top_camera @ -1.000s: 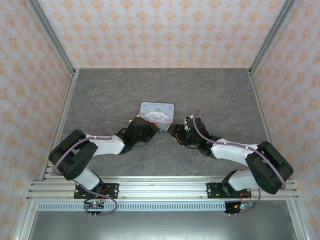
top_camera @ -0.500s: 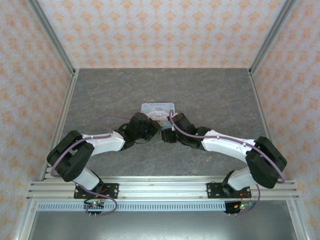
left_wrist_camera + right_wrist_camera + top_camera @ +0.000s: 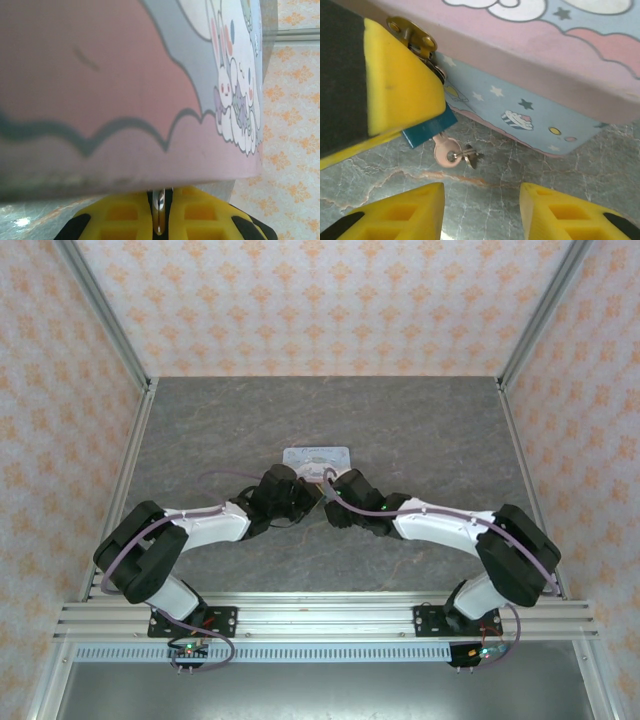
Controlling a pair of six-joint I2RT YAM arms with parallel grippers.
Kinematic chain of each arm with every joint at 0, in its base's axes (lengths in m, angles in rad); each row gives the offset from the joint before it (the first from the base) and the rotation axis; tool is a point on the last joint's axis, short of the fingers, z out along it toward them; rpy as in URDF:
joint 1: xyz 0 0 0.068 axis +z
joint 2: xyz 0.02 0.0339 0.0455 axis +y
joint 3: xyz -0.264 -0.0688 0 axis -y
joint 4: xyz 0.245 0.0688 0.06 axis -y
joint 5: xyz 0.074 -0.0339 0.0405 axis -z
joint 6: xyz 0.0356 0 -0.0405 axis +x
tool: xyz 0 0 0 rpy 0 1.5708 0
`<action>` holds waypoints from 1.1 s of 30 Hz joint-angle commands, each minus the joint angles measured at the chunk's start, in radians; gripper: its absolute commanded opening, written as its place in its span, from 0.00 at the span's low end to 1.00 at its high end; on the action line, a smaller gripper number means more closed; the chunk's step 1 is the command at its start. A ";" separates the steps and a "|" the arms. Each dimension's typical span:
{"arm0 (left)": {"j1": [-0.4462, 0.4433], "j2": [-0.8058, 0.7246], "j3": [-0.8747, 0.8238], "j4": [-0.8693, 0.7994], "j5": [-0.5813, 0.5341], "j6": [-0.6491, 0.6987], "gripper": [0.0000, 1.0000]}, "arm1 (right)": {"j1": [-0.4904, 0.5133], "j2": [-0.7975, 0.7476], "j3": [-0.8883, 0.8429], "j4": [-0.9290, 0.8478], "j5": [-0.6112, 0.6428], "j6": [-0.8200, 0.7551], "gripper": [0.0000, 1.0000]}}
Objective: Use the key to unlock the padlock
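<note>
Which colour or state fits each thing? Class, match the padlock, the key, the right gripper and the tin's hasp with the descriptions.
Column one:
1. padlock
2. key
3. right gripper
4. hasp

Column two:
A. brass-coloured
B. open, nothing between the fingers
C. dark teal blue
D. pale silver

Pairs: 1-C, 2-D, 3-B, 4-A
</note>
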 commanded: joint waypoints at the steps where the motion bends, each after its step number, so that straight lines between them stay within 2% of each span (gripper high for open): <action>1: 0.009 -0.013 0.037 0.018 0.020 0.012 0.00 | 0.009 0.029 0.039 0.027 0.020 -0.030 0.43; 11: 0.009 -0.013 0.034 0.020 0.022 0.011 0.00 | 0.010 0.078 0.083 0.049 0.054 -0.020 0.38; 13: 0.008 -0.014 0.027 0.024 0.022 0.008 0.00 | 0.009 0.082 0.093 0.049 0.062 -0.017 0.31; 17: 0.009 -0.015 0.013 0.039 0.020 0.003 0.00 | -0.003 0.086 0.101 0.037 0.042 -0.012 0.03; 18: 0.008 -0.013 0.011 0.043 0.020 0.002 0.00 | -0.010 0.082 0.094 0.039 0.029 -0.006 0.00; 22: 0.008 -0.009 0.000 0.057 0.020 0.000 0.00 | -0.045 0.039 0.046 0.090 -0.084 0.034 0.00; 25: 0.008 -0.005 -0.007 0.057 0.015 0.007 0.00 | -0.064 -0.011 -0.003 0.112 -0.170 0.070 0.40; 26: 0.008 -0.004 -0.008 0.053 0.012 0.013 0.00 | -0.073 -0.034 -0.026 0.121 -0.189 0.094 0.46; 30: 0.009 0.006 -0.020 0.036 -0.003 0.038 0.00 | -0.110 -0.152 -0.153 0.193 -0.228 0.216 0.53; 33: 0.004 0.022 -0.035 0.039 -0.009 0.054 0.09 | -0.120 -0.219 -0.228 0.266 -0.246 0.333 0.57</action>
